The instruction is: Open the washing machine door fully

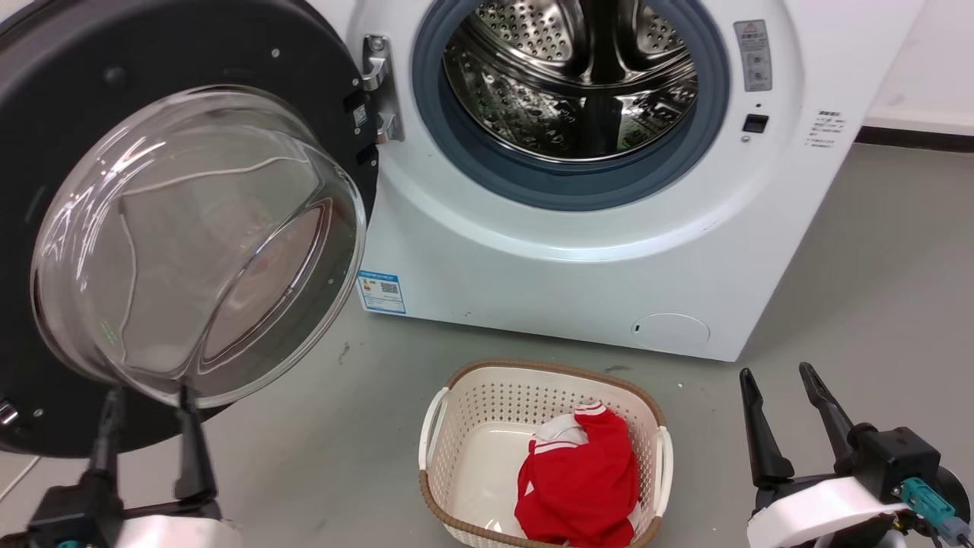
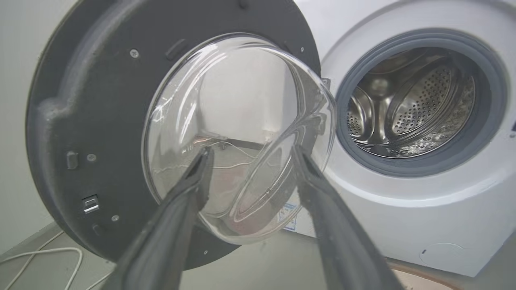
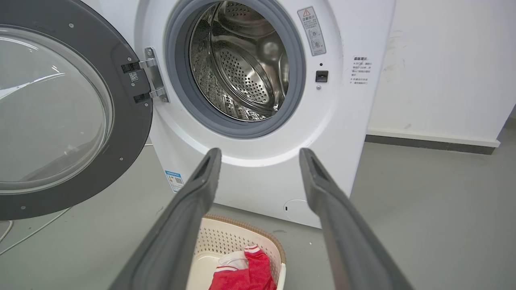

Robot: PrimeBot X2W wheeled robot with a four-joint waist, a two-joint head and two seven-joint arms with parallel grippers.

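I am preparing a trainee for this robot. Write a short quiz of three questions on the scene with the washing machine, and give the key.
1. True or false: the washing machine door stands swung open, to the left of the steel drum in the head view.
2. Choose one: what lies in the cream basket? A) a red and white garment B) a blue towel C) a bottle
3. Fill the gap with "open" or "shut": the left hand and the right hand are both ____, holding nothing.

Key: 1 true; 2 A; 3 open.
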